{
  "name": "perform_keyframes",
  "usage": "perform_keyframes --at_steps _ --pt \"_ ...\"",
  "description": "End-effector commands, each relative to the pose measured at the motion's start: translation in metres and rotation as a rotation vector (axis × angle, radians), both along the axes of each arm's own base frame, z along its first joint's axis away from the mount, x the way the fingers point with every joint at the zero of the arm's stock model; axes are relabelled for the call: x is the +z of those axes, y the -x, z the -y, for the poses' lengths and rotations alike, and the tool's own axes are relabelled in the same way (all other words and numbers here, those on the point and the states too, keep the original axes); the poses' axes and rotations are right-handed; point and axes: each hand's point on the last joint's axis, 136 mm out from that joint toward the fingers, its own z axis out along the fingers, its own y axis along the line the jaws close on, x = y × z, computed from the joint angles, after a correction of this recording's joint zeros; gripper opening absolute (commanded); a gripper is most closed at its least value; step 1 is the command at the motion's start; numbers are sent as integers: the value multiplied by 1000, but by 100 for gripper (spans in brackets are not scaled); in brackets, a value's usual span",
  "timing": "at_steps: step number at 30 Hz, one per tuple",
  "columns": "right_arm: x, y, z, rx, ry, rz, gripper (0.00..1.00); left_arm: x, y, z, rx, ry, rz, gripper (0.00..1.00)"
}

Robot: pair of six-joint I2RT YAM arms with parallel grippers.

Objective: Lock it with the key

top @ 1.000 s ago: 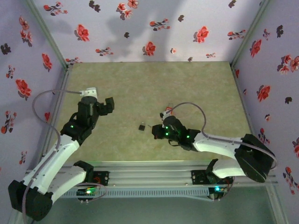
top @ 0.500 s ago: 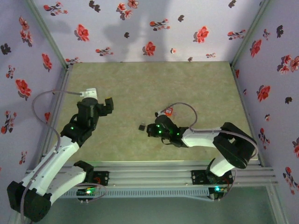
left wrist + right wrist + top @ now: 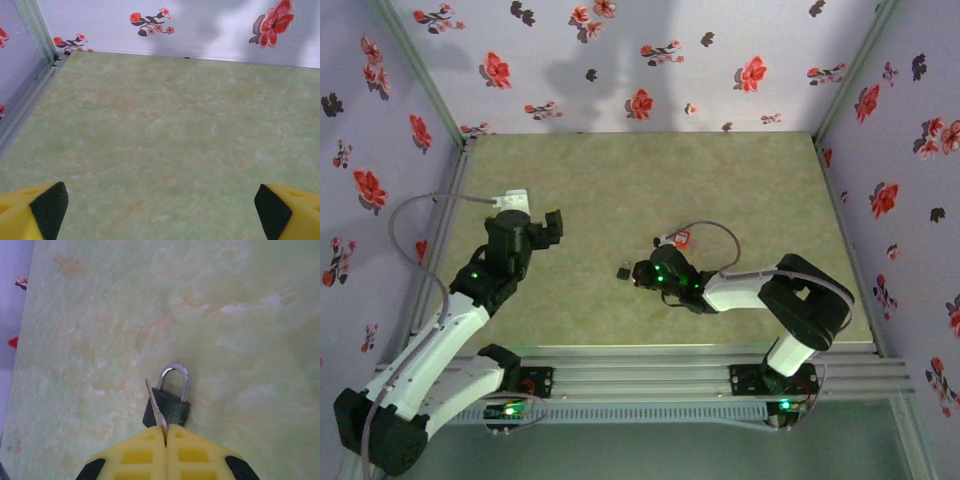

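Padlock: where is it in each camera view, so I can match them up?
Top external: padlock mid-tabletop, just left of the right gripper.
Right wrist: low centre, directly above the shut jaws, which pinch the key at its left edge.
Left wrist: camera faces the tabletop and back wall.
Shared landmark: the green marbled tabletop.

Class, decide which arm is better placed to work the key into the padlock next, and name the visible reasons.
Right. The right pincer is shut on the key, whose blade sits at the body of the padlock. The left pincer stands open and empty, well apart from the padlock.
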Motion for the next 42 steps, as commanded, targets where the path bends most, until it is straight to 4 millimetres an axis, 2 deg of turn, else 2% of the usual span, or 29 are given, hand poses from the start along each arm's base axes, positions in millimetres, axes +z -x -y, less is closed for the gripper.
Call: perform_keyframes --at_steps 1,6,20,31,36,42 --pt "-3 -10 4 -58 -31 3 0 8 1 -4 14 -18 36 100" --pt "-12 -11 -1 -46 -25 -27 0 8 1 -4 15 -14 43 100" --pt "-31 -15 4 -85 -5 -70 0 9 1 -3 14 2 55 100" --pt "-34 -13 4 -80 16 -86 0 6 0 -2 9 -22 44 100" --pt "-30 -13 4 -78 17 -83 8 5 -1 -14 71 -72 57 100" --pt "-23 -12 1 -63 8 -80 16 3 -3 -18 90 -98 67 100"
